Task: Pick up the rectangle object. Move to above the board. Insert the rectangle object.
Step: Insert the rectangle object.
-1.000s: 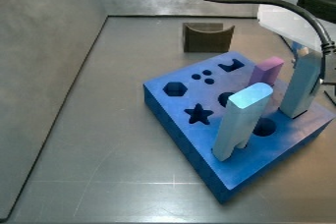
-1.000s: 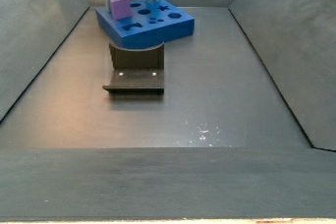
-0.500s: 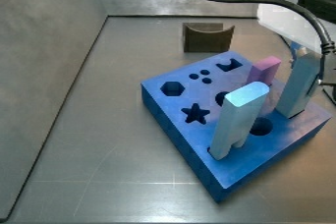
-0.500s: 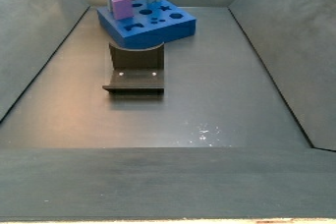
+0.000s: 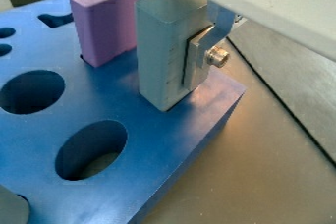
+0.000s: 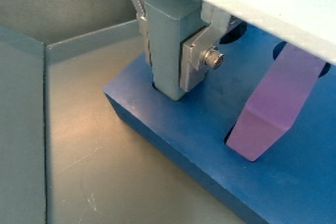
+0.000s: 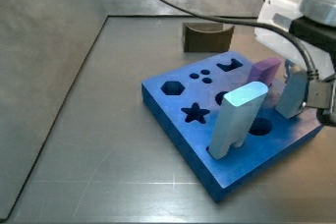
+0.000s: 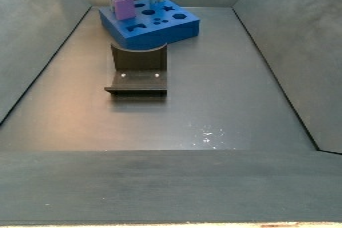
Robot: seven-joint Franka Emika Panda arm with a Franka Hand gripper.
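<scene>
The rectangle object (image 5: 164, 56) is a pale blue bar, upright between my gripper's (image 5: 171, 66) fingers, and one silver finger plate (image 5: 199, 56) with its screw presses on the bar's side. The bar's lower end meets the royal-blue board (image 5: 144, 159) near a corner, seemingly in a cutout (image 6: 168, 92). A side view shows the rectangle object (image 7: 294, 90) at the board's (image 7: 197, 144) right part, with the gripper (image 7: 305, 92) round it. The other finger shows on the bar's opposite side.
A pink block (image 7: 266, 71) stands in the board right beside the bar. A thick pale post (image 7: 239, 120) with a rounded top stands nearer the board's front. The dark fixture (image 7: 205, 37) is on the floor beyond the board. Grey walls enclose the floor.
The arm has come down and shifted slightly left in the side view, so less of the bar shows below the gripper. The board, post and pink block have also shifted slightly left.
</scene>
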